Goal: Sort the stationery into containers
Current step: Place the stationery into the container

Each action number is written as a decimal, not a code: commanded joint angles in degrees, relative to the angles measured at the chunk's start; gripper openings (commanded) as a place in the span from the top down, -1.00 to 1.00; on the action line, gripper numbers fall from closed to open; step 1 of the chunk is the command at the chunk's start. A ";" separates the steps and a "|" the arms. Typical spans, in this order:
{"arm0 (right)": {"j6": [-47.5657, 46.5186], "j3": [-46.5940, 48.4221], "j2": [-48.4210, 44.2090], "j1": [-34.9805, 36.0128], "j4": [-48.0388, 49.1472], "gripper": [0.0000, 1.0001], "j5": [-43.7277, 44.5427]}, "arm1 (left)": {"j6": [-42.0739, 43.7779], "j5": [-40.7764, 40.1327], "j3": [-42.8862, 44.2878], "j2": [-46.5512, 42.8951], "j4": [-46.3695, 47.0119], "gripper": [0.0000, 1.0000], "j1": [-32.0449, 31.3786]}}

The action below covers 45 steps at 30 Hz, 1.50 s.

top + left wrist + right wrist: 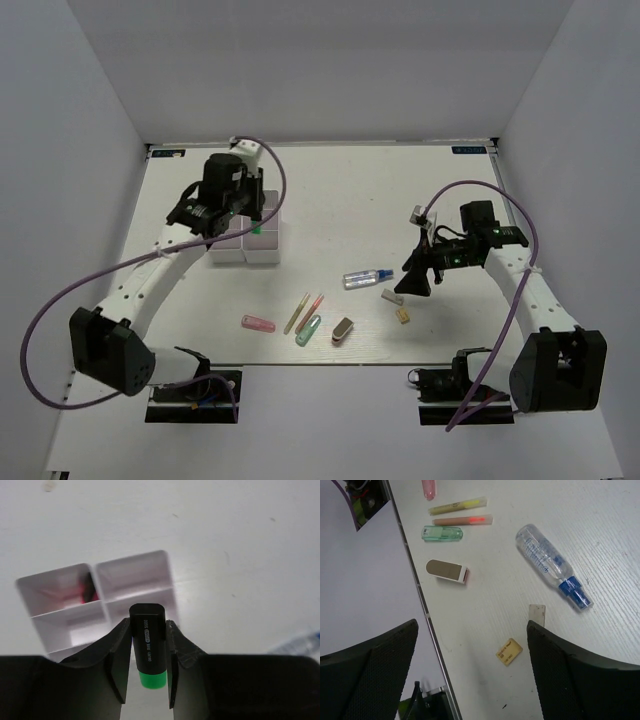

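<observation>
My left gripper (pixel 148 656) is shut on the green highlighter (pixel 147 645), black cap pointing away. It hangs over the white organizer box (pixel 135 577), above a right-column compartment. From above, the left gripper (pixel 243 222) covers that box (pixel 266 250). My right gripper (pixel 472 625) stands wide open and empty above the tan block (pixel 509 651) and grey block (pixel 537 614). In the top view the right gripper (pixel 418 278) is just right of the clear blue-capped bottle (pixel 367 278). On the table lie a pink capsule (pixel 257 322), yellow pen (pixel 297 312), pink pen (pixel 314 304) and teal tube (pixel 308 330).
A brown-and-white capped piece (pixel 447 571) lies near the table's front edge (pixel 422 605). Something red (pixel 86 591) lies in a left-column compartment of the box. The bottle (pixel 552 565) lies flat beyond the blocks. White walls close the table at the back and sides.
</observation>
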 commanded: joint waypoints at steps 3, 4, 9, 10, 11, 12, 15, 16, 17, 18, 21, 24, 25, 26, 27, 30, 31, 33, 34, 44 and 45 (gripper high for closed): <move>0.44 -0.37 -3.05 -0.11 1.76 -0.81 -0.81 | -2.57 -14.30 -8.18 -2.90 15.99 1.00 5.08; 0.79 -1.33 -3.92 -0.03 3.77 -0.81 -0.64 | -1.44 -15.18 -8.79 -3.07 21.75 1.00 5.44; 1.23 -3.36 -5.69 -0.03 5.99 -0.81 -0.37 | -2.74 -18.44 -10.20 -2.02 28.92 1.00 9.22; 1.06 -3.36 -5.69 -0.03 5.99 -0.81 -0.46 | -4.40 -18.53 -10.55 -1.85 31.19 1.00 9.57; 0.62 -3.19 -5.69 -0.11 5.72 -0.81 -0.37 | -5.11 -19.23 -10.82 -1.67 32.08 1.00 10.70; 0.70 -3.27 -5.60 -0.03 5.55 -0.81 -0.37 | -5.64 -19.67 -11.17 -1.58 33.13 1.00 11.15; 0.53 -3.10 -5.25 -0.03 5.55 -0.81 -0.55 | -7.23 -19.23 -11.61 -0.53 35.51 1.00 12.91; 0.44 -3.19 -4.99 -0.03 5.46 -0.81 -0.64 | -7.31 -19.23 -11.44 -0.18 35.08 1.00 13.35; 0.35 -3.10 -5.07 -0.11 5.11 -0.81 -0.64 | -6.97 -18.10 -11.43 0.96 35.17 1.00 13.53; 0.18 -3.01 -5.16 -0.12 5.28 -0.81 -0.64 | -6.79 -18.01 -11.52 1.05 35.69 1.00 13.70; 0.00 -3.01 -5.16 -0.03 5.28 -0.81 -0.64 | -6.17 -16.78 -13.97 1.58 38.76 1.00 14.23; -0.18 -3.19 -5.16 -0.20 5.02 -0.81 -0.72 | -6.08 -16.42 -16.44 2.37 42.72 1.00 14.67; -0.26 -3.19 -5.16 -0.03 5.11 -0.81 -0.64 | -6.17 -16.25 -16.71 2.55 43.25 1.00 14.67; -0.26 -3.10 -4.99 -0.11 5.11 -0.81 -0.64 | -6.17 -16.33 -17.06 2.72 43.86 1.00 14.76; -0.44 -3.19 -4.99 -0.03 4.76 -0.81 -0.81 | -6.08 -16.33 -17.06 3.42 44.13 1.00 14.85; -0.79 -3.10 -4.72 -0.20 4.76 -0.81 -0.72 | -6.08 -16.25 -18.20 3.95 46.50 1.00 15.11; -0.97 -3.10 -4.81 -0.38 4.49 -0.81 -0.81 | -6.08 -16.16 -19.16 4.04 48.16 1.00 15.20; -1.14 -3.10 -4.64 -0.20 4.40 -0.81 -0.90 | -6.26 -15.90 -20.13 4.04 50.19 1.00 15.37; -1.40 -3.01 -4.46 -0.12 4.32 -0.81 -0.81 | -6.17 -15.63 -20.48 4.22 51.33 1.00 15.55; -2.20 -2.84 -3.93 -0.12 3.61 -0.81 -0.99 | -5.29 -14.49 -23.65 6.15 57.49 1.00 15.72; -2.37 -2.84 -4.02 -0.20 3.61 -0.81 -0.90 | -5.29 -14.31 -24.52 6.07 57.84 1.00 15.64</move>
